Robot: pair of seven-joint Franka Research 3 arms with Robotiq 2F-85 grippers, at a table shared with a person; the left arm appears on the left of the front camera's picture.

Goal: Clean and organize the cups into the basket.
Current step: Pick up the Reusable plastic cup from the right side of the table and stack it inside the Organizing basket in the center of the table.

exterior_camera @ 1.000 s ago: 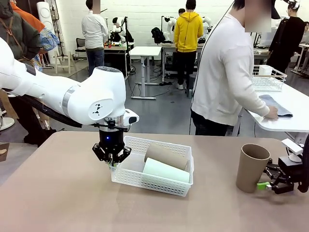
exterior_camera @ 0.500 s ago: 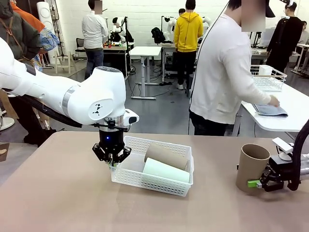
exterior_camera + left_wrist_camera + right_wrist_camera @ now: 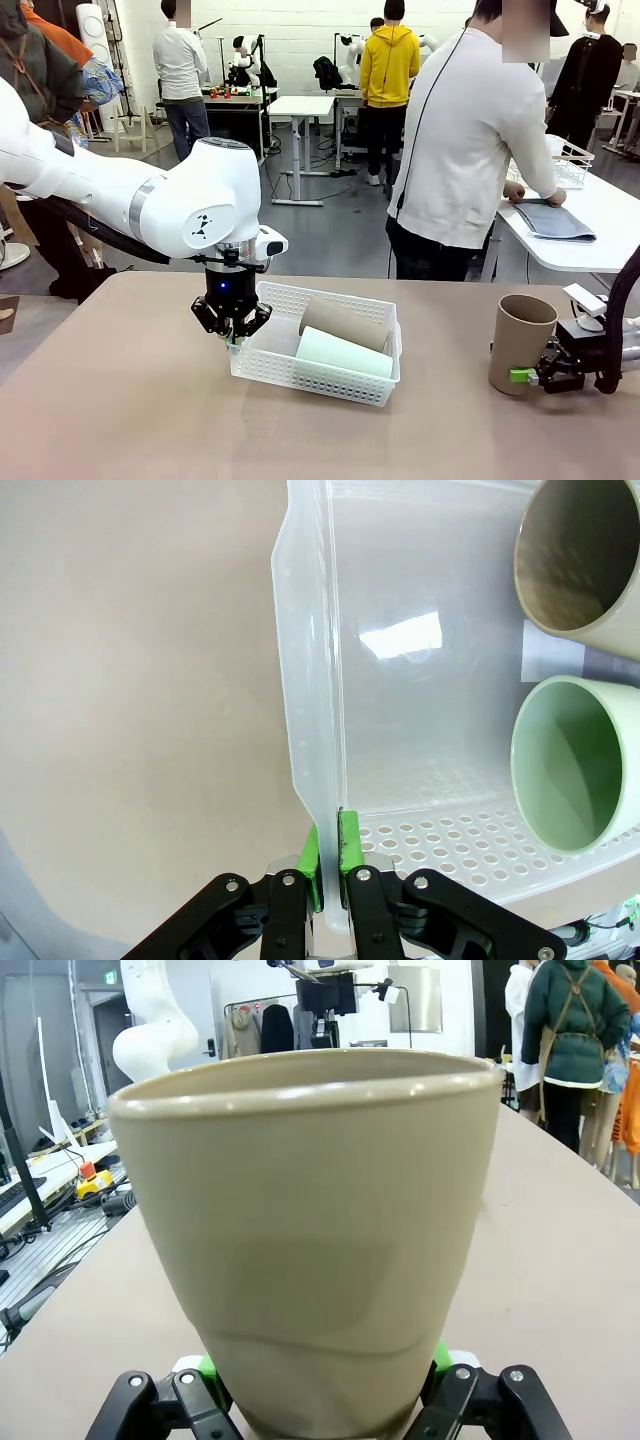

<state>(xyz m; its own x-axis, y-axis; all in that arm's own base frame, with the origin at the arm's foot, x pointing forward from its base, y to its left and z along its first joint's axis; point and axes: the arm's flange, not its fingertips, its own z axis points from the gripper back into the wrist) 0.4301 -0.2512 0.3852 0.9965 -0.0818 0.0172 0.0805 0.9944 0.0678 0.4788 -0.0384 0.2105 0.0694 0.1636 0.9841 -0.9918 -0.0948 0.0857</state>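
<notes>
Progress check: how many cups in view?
3. A tan cup and a mint green cup lie in the white lattice basket; a second tan cup stands upright, right gripper closed on its base.

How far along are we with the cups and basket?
Done: a tan cup and the mint cup lie inside the basket. In hand: the left pincer is shut on the basket's wall; the right pincer grips the upright tan cup, standing on the table. Left: getting that cup into the basket.
</notes>
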